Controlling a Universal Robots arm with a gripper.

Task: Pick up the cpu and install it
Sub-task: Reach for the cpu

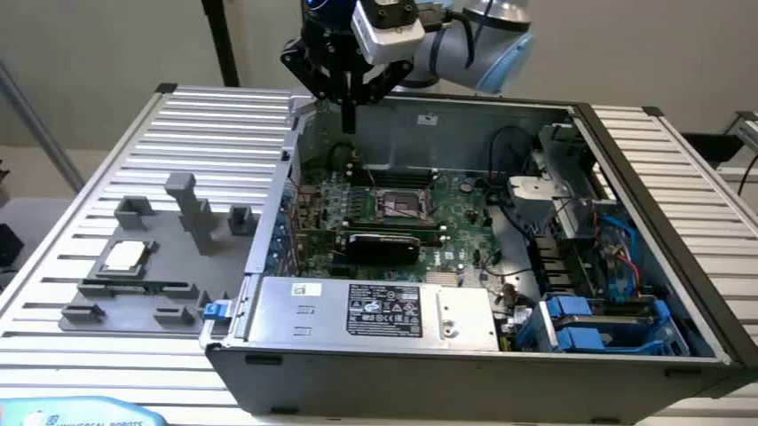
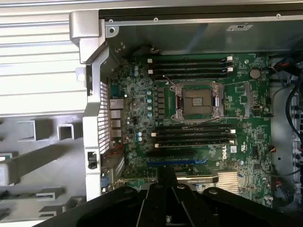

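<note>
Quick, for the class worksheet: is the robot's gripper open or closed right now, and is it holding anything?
Gripper: closed, holding nothing, hanging above the open computer case. The cpu lies on the grey fixture.

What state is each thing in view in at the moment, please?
computer case: open, motherboard exposed.
pincer: shut, holding nothing, above the case.
cpu: lying flat on the grey fixture outside the case, not yet picked up.
cpu socket: empty.
memory stick: lying on the fixture, near the cpu.
</note>
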